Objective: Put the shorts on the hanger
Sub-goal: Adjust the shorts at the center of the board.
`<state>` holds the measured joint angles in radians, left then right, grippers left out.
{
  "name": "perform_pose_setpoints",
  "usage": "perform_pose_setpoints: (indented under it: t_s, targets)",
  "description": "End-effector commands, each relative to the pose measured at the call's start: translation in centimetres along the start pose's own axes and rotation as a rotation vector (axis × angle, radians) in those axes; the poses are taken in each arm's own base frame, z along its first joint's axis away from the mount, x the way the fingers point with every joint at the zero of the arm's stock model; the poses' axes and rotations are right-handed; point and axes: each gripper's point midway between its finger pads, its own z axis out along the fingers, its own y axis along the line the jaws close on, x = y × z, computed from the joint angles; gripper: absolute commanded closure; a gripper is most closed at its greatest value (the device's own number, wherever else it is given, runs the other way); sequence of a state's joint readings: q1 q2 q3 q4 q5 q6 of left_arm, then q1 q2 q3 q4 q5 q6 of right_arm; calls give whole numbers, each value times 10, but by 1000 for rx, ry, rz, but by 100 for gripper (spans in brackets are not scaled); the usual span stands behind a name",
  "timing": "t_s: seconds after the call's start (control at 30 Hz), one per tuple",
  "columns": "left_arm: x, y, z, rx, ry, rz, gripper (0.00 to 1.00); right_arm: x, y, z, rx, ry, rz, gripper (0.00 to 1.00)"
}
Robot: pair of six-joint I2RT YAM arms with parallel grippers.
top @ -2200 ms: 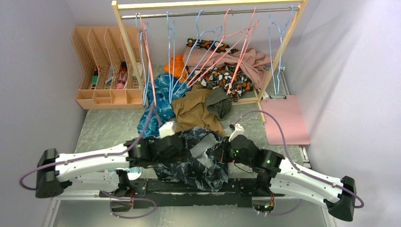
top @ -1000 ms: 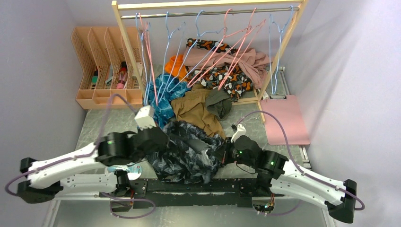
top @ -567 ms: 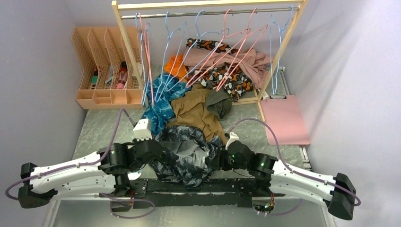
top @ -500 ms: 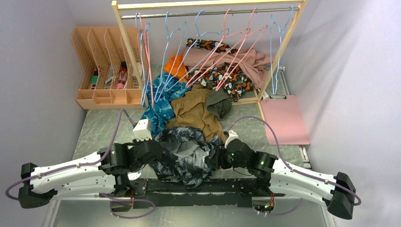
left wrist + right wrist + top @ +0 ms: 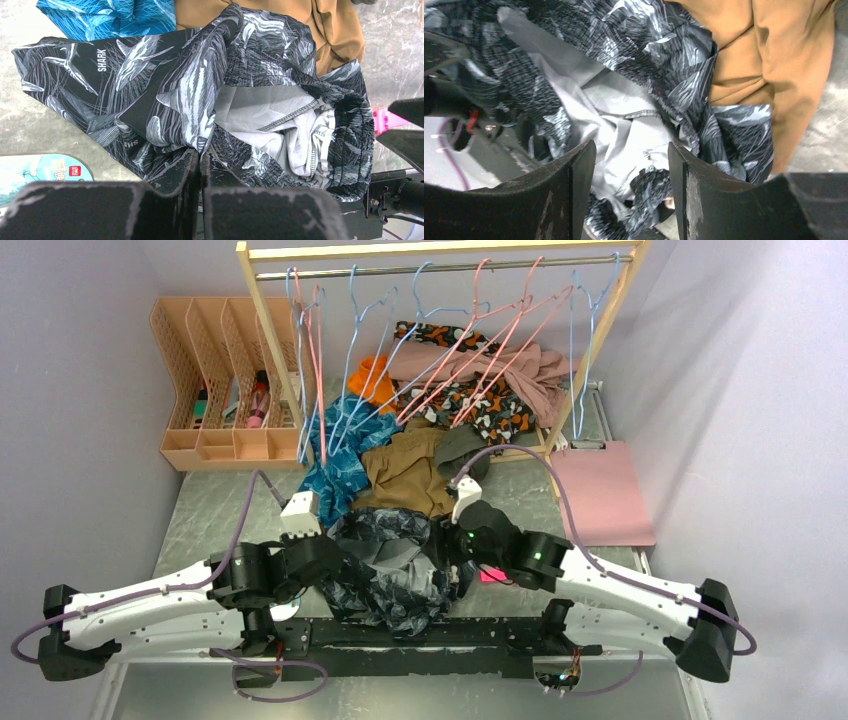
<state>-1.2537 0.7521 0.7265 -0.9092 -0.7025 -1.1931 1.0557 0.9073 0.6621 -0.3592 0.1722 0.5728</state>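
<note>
The shorts (image 5: 390, 575) lie bunched at the near middle of the table, dark with a pale grey print and a light lining showing. My left gripper (image 5: 328, 558) is shut on a fold at their left edge. The left wrist view shows the fabric (image 5: 200, 90) pinched between the closed fingertips (image 5: 201, 156). My right gripper (image 5: 447, 545) hovers open over the right side of the shorts (image 5: 649, 55), its fingers (image 5: 580, 175) wide apart and holding nothing. A light-blue hanger (image 5: 573, 350) hangs on the rail at the back right, with several like it further left.
A wooden rack (image 5: 430, 265) also carries pink hangers (image 5: 480, 340). Under it lie a teal garment (image 5: 340, 455), a brown garment (image 5: 405, 470) and a patterned pile (image 5: 470, 395). A peach file organiser (image 5: 215, 370) stands back left. A pink board (image 5: 600, 490) lies to the right.
My right gripper has opened and let go of the shorts, then swung away from me over their right side. The left arm moved and its gripper shut on the fold, then held still.
</note>
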Motion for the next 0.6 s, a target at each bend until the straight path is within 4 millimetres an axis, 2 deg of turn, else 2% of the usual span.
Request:
perform_pose_setpoints:
  t_s: [0.0,0.2,0.57]
  targets:
    - [-12,-13,-5,41,-24,-14,93,-18,-5,17,51,-36,-161,42]
    - [-20,-29,-12,106,-27,15,93,-21,3,41,33,-27,-251,42]
    - [-28,-42,-18,148,-28,44,93,-25,10,65,52,-58,-362,38]
